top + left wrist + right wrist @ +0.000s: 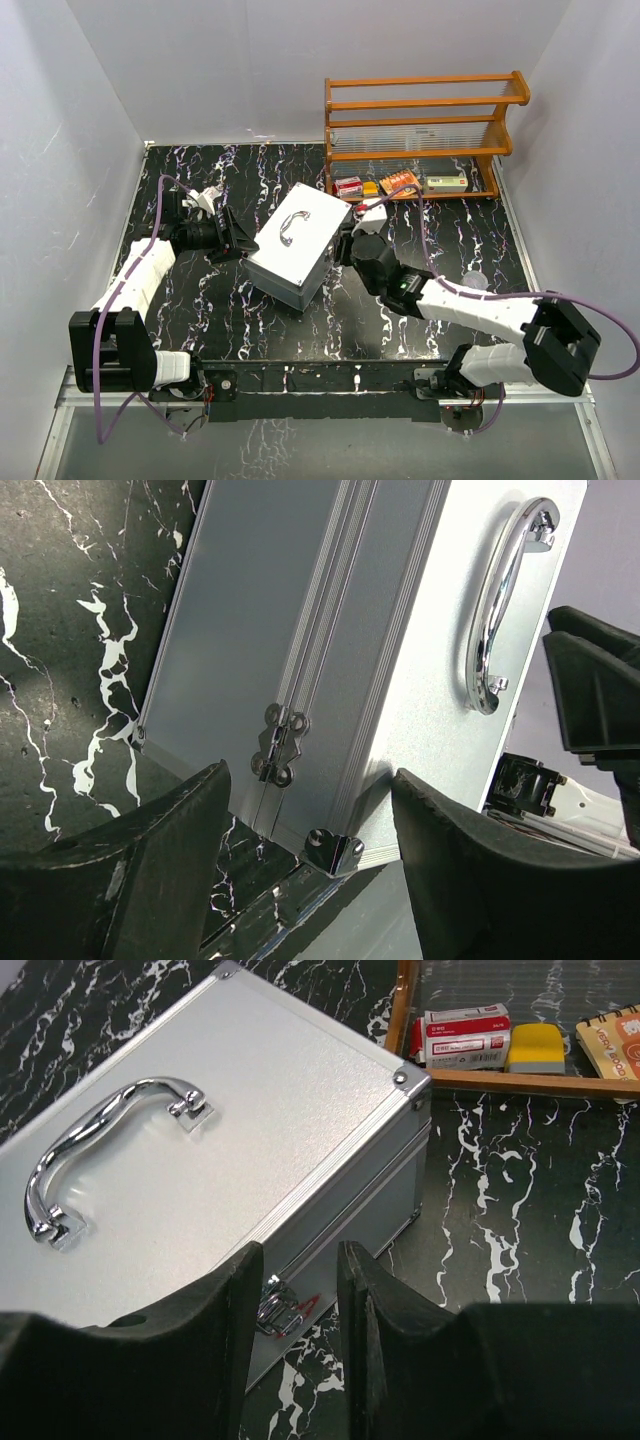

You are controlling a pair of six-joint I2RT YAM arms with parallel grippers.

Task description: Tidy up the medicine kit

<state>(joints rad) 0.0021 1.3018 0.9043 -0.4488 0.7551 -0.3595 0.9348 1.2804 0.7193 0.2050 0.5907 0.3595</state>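
The medicine kit is a silver-grey metal case lying mid-table with its lid down and a chrome handle on top. My left gripper stands open at the case's left side. In the left wrist view the left gripper frames a hinge and a chrome corner cap without touching either. My right gripper is at the case's right side. In the right wrist view the right gripper has its jaws a narrow gap apart, with a chrome latch showing in that gap. Neither gripper holds anything.
A wooden shelf rack stands at the back right, its bottom shelf holding a red-and-white box, a yellow item and an orange pad. A small clear round object lies right of the case. White walls enclose the black marbled table.
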